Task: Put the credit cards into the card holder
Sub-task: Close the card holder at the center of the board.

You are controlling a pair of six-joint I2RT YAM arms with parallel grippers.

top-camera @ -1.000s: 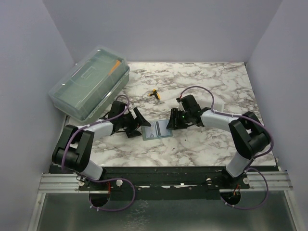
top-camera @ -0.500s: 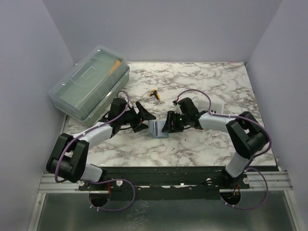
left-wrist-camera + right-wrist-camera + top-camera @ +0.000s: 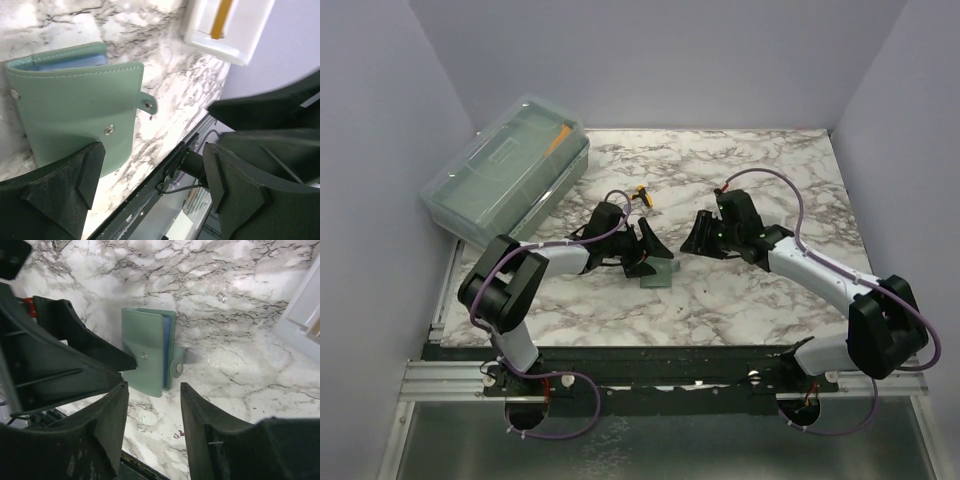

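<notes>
In the middle of the marble table (image 3: pixel 720 160), a bit toward the near side, lies the card holder (image 3: pixel 657 274). It is a small green wallet, folded shut and flat on the table. Its little strap (image 3: pixel 146 104) sticks out at the side and is not snapped down. Some bluish layers (image 3: pixel 166 347) peek out along the open edge. The pictures cannot tell if these are cards or just pockets.

The left gripper (image 3: pixel 648 249) is just beside the card holder, at its far left edge. Its two fingers are wide apart and hold nothing. In the left wrist view one finger (image 3: pixel 55 195) covers a corner of the wallet, but it is not clear if they touch.

The right gripper (image 3: pixel 701 232) is to the right and a little farther back, apart from the wallet. Its fingers are spread too, and nothing is between them.

A white tray (image 3: pixel 225 30) with something thin and orange in it sits off to the right. A small tool with a yellow handle (image 3: pixel 640 195) lies farther back. A big see-through box (image 3: pixel 505 170) with a lid stands at the far left.
</notes>
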